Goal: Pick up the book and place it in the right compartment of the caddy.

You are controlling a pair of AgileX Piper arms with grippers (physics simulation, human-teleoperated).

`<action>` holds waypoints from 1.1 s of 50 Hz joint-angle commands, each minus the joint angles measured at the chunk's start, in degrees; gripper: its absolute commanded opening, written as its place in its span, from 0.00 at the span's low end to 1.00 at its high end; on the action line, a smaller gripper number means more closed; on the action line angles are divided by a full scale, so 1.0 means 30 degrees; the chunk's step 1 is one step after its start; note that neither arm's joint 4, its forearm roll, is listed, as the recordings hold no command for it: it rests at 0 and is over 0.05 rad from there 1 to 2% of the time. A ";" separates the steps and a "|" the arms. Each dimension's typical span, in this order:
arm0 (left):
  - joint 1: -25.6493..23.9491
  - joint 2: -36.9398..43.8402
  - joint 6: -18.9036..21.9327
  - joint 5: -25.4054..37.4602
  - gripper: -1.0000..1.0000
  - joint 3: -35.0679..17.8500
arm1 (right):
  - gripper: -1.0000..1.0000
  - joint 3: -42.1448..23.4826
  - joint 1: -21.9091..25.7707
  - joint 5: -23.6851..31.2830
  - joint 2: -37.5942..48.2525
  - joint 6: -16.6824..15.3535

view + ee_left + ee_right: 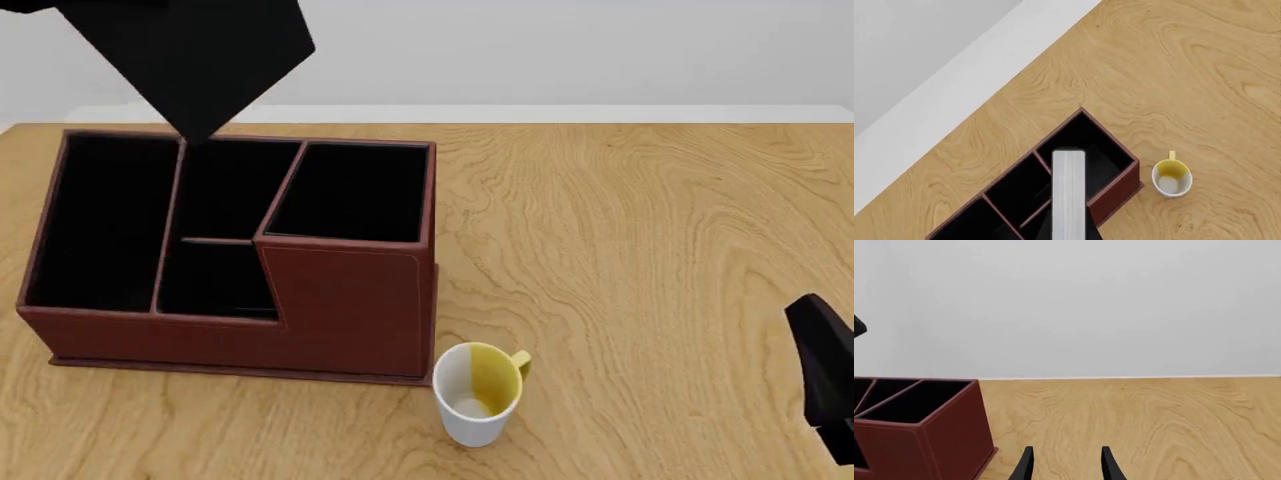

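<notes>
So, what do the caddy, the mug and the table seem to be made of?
The caddy: probably leather-look covering, matte reddish-brown with a faint seam line, black lining inside. The mug: likely glazed ceramic, smooth white outside, yellow inside. The table: wood or wood veneer, light with swirling grain.

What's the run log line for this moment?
left end effector: holding book above caddy | right end effector: open, idle | right compartment: empty

I count one caddy point(350, 300) with four compartments, one book point(200, 55), one mug point(477, 392) — and my two arms.
</notes>
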 commanded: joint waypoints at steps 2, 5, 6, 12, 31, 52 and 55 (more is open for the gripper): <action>-0.0217 0.0727 0.0980 -0.0006 0.00 -0.0153 | 1.00 0.0219 -0.0320 -0.0121 0.0001 0.0044; -0.0332 0.1047 0.0563 -0.0006 0.00 -0.0539 | 1.00 0.0433 -0.0415 -0.0285 0.0001 0.0059; 0.0176 0.1389 0.0785 -0.0015 0.00 -0.0996 | 1.00 0.0461 -0.0431 -0.0305 0.0001 0.0065; 0.0634 0.2405 0.1309 -0.0308 0.00 -0.1131 | 1.00 0.0485 -0.0541 -0.0272 0.0001 0.0093; 0.0944 0.4494 0.1875 -0.2184 0.00 -0.0230 | 1.00 0.0778 -0.1036 -0.0452 0.0002 0.0213; 0.0180 0.5791 0.1533 -0.3678 0.00 0.0411 | 1.00 0.1181 -0.1487 -0.0605 -0.0001 0.0179; 0.0205 0.5984 0.1588 -0.3947 0.00 0.0485 | 1.00 0.1188 -0.1545 -0.0589 -0.0001 0.0156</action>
